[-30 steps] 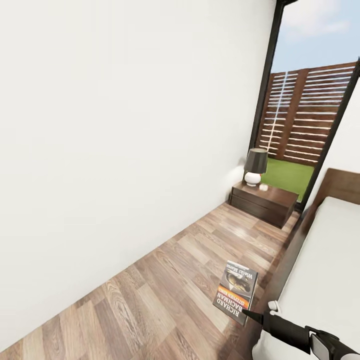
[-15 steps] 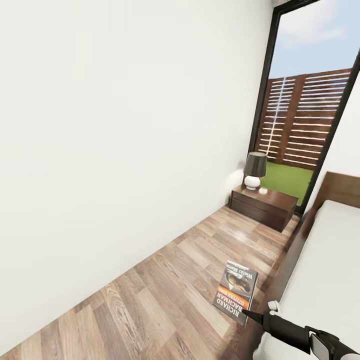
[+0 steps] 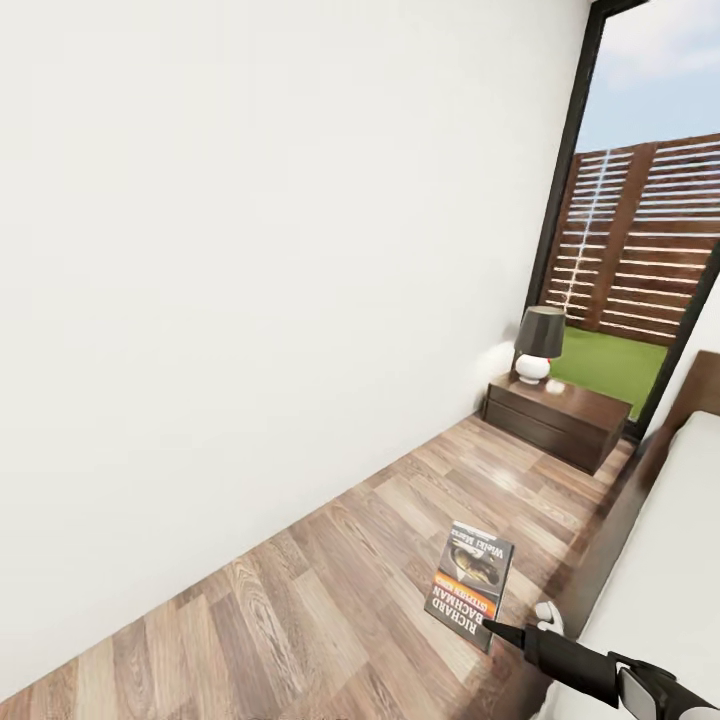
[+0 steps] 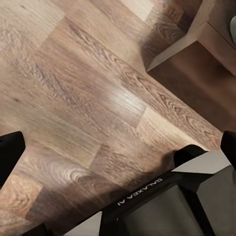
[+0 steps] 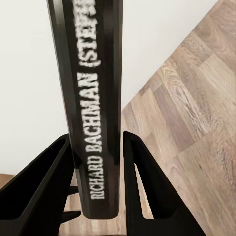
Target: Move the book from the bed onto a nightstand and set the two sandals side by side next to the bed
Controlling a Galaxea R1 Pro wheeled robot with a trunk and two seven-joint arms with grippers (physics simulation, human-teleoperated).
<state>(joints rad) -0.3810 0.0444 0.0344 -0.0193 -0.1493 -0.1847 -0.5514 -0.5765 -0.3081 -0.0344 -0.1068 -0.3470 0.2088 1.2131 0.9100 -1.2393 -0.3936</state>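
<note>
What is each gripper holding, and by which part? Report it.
The right gripper holds the book, pinched across its spine edge near one end. The left gripper is open, holding nothing.

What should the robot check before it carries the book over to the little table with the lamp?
1. Book held by the right gripper: ok, fingers on both sides of the spine.
2. Nightstand in sight: ok, by the window.
3. Free room on its top: ok, bare wood beside the lamp.
4. Floor on the way there: ok, nothing lying on the stretch seen.
5. Left gripper free: ok, open over bare floor.
6. Where the sandals are: cannot tell.
</note>
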